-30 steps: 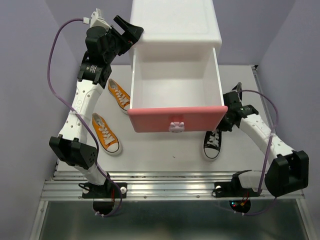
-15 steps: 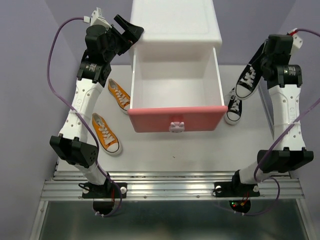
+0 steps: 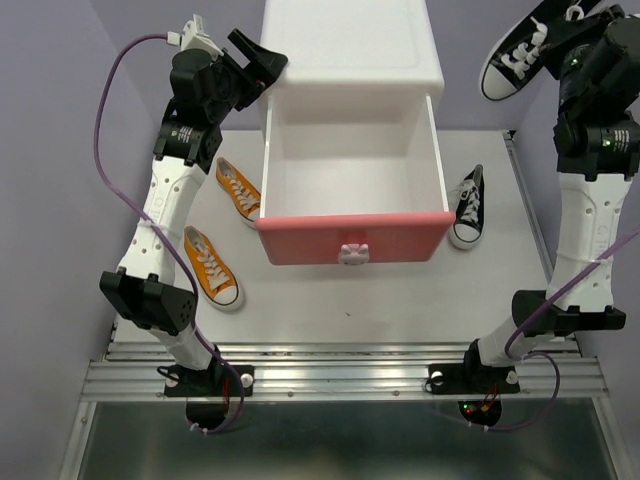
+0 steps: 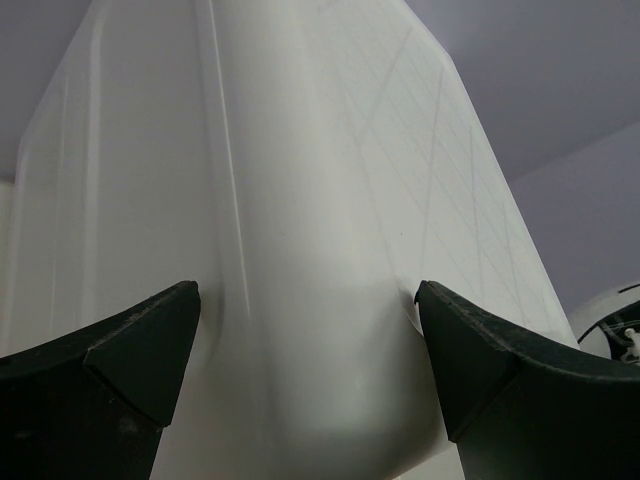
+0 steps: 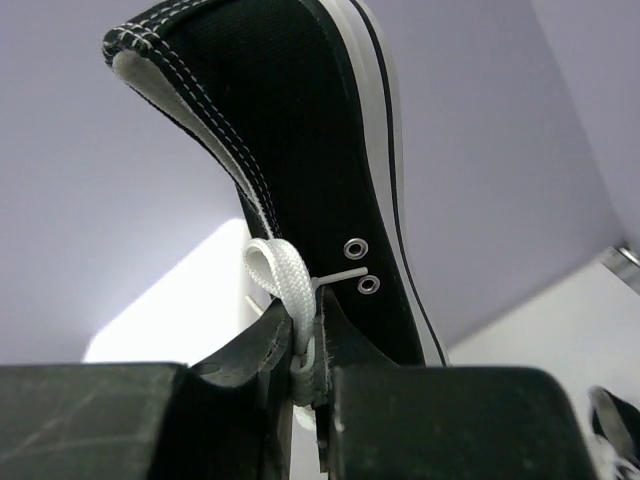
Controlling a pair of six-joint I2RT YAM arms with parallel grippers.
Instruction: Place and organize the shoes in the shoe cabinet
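The white shoe cabinet (image 3: 350, 45) stands at the back with its pink upper drawer (image 3: 352, 238) pulled out and empty; the lower drawer is hidden beneath it. My right gripper (image 3: 572, 35) is shut on a black sneaker (image 3: 522, 52), held high at the far right. In the right wrist view my gripper (image 5: 312, 330) pinches the lace and upper of this sneaker (image 5: 300, 130). The other black sneaker (image 3: 467, 205) lies right of the drawer. Two orange sneakers (image 3: 238, 188) (image 3: 211, 265) lie left. My left gripper (image 3: 262, 62) is open, its fingers (image 4: 140, 350) astride the cabinet's corner (image 4: 300, 200).
Lilac walls close in the table on the left, back and right. A metal rail (image 3: 340, 370) runs along the near edge by the arm bases. The open drawer overhangs the middle of the table (image 3: 340, 300).
My right arm has risen up and back with one black sneaker in its grip. The other black sneaker now lies right of the drawer. The left arm has not moved.
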